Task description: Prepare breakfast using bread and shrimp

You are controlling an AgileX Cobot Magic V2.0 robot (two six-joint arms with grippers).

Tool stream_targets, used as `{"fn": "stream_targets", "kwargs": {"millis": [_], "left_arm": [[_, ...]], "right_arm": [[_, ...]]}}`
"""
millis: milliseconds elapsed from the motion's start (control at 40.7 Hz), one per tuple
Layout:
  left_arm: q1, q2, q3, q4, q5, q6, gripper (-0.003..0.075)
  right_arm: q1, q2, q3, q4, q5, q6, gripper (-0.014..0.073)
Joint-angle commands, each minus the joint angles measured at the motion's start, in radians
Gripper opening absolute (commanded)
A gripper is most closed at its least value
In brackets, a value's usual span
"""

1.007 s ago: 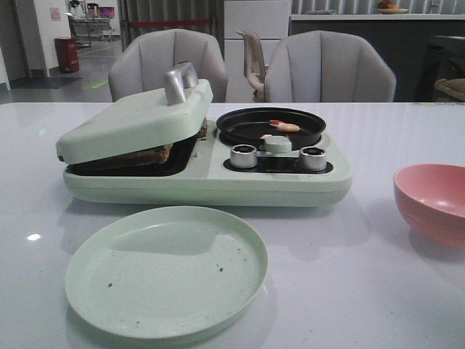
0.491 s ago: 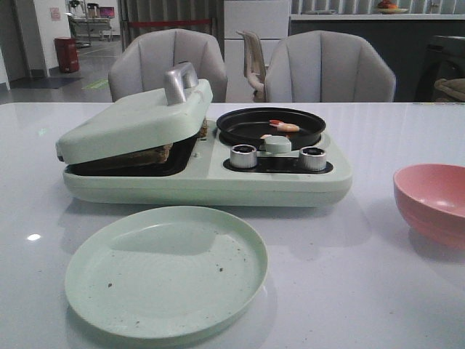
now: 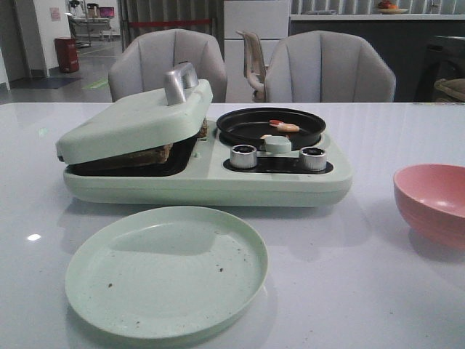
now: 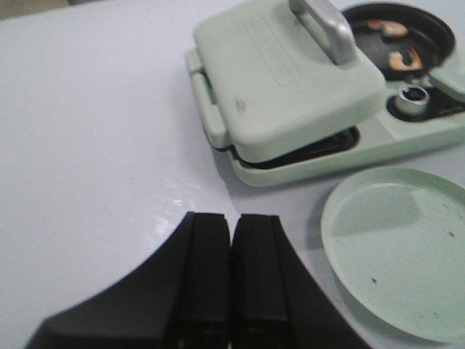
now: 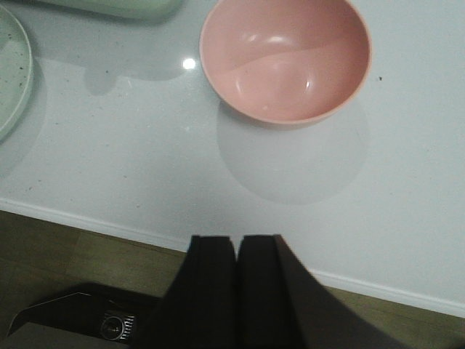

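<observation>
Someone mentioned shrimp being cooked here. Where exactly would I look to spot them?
Find the big pale green breakfast maker in the middle of the white table. On its right half, behind two silver knobs, sits a round black pan; the shrimp lie inside it. They are small, curved and orange-pink, the only bright things against the black, unlike the large pink bowl off to the right.

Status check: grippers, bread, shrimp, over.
Left gripper and right gripper shut, empty. Bread under the press lid. Shrimp in the black pan. Nothing in the way.

A pale green plate [image 3: 166, 270] sits before the breakfast maker [image 3: 203, 156] — pink bowl [image 3: 433, 203] well apart, right.
</observation>
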Motion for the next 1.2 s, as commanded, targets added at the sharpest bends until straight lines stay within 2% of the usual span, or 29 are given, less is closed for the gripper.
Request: {"fn": "stream_targets", "kwargs": {"millis": [0, 246, 418, 590, 1179], "left_arm": [[0.051, -0.124, 0.114, -0.002, -0.222, -0.012, 0.0101], [0.138, -0.395, 0.414, -0.029, -0.458, -0.012, 0.0101], [0.154, -0.481, 0.51, -0.029, -0.554, -0.012, 0.0101], [0.169, -0.516, 0.55, -0.029, -0.632, -0.012, 0.0101], [0.169, -0.516, 0.55, -0.029, -0.649, -0.012, 0.0101]], "right_arm": [[0.0, 0.0, -0.027, -0.007, -0.063, -0.005, 0.0036], [0.0, 0.0, -0.027, -0.007, -0.063, -0.005, 0.0036], [0.0, 0.0, -0.027, -0.007, -0.063, -0.005, 0.0036], [0.0, 0.0, -0.027, -0.007, -0.063, -0.005, 0.0036], [0.0, 0.0, -0.027, -0.007, -0.062, -0.005, 0.0036]]}}
